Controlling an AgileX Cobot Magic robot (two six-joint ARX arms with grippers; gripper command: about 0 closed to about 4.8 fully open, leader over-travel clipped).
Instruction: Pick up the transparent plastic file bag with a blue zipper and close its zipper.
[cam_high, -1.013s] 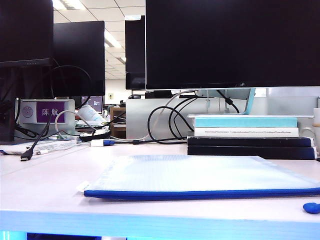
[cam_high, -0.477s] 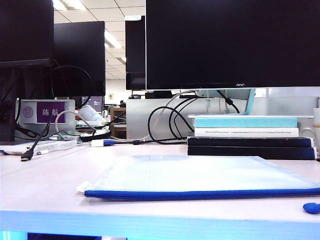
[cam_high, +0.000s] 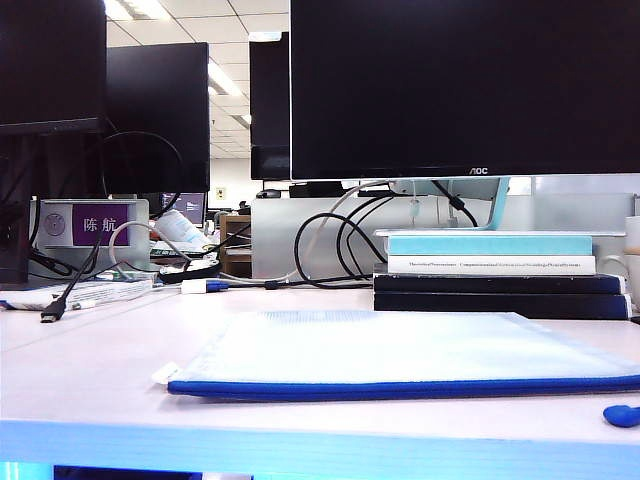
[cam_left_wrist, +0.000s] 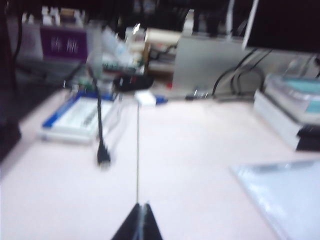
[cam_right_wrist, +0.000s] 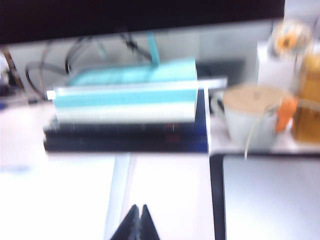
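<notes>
On the desk before the stacked books (cam_high: 500, 275), you are seeing the file bag (cam_high: 400, 348) lying flat, zipper (cam_high: 400, 389) along its near edge (limp, slippery; pinch that stiffer edge), while left gripper (cam_left_wrist: 141, 207) and right gripper (cam_right_wrist: 137, 209) are hovering closed, empty.

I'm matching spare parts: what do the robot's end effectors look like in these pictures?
Little shows: each wrist view catches only dark, nearly black fingertips tapering to a point, left end effector and right end effector alike. No cables or markings are visible, and the exterior view shows neither arm.
</notes>
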